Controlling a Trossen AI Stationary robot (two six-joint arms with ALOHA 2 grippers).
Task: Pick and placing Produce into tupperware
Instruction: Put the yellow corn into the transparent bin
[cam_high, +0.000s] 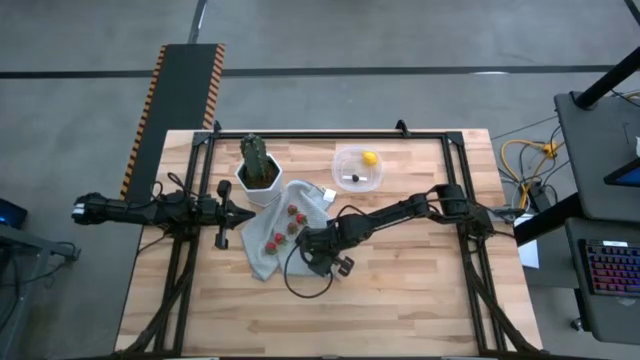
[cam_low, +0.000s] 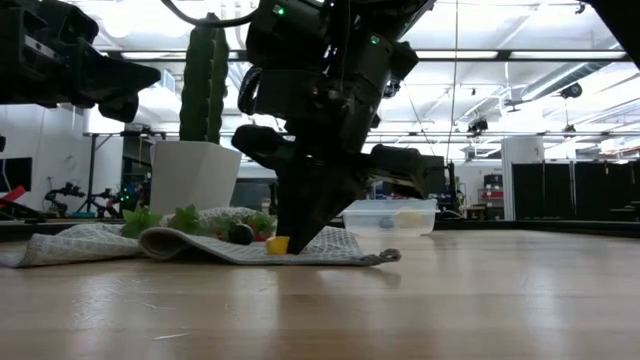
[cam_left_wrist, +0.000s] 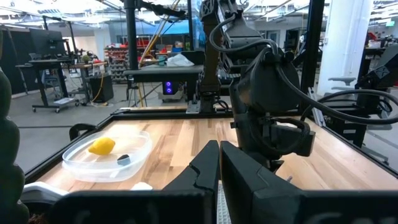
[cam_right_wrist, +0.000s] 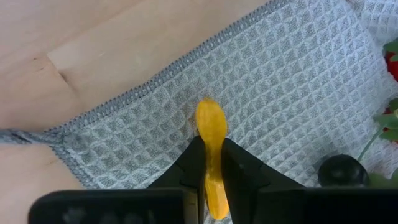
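Observation:
My right gripper (cam_right_wrist: 212, 163) points down over the grey waffle cloth (cam_high: 283, 228) and is shut on the yellow-orange elongated piece (cam_right_wrist: 211, 134). Red berries (cam_high: 295, 213) and a dark berry (cam_right_wrist: 341, 169) lie on the cloth beside it. The clear tupperware (cam_high: 358, 168) stands on the table toward the far edge, holding the lemon (cam_high: 370, 157) and a dark berry (cam_high: 353, 178). My left gripper (cam_high: 226, 212) waits shut by the white pot, touching nothing. My right gripper pinches the yellow-orange piece between its two fingers (cam_right_wrist: 239, 165), which lie along its length, over the half nearer the wrist. It comes from above, pointing down. The piece's free rounded end (cam_right_wrist: 209, 118) sticks out past the fingertips, low against the cloth (cam_low: 277, 244).
A green cactus in a white pot (cam_high: 259, 178) stands at the cloth's far left corner, close to the left gripper. A black cable (cam_high: 300, 285) loops above the table near the right gripper. Bare wood (cam_high: 400, 290) lies toward the near edge.

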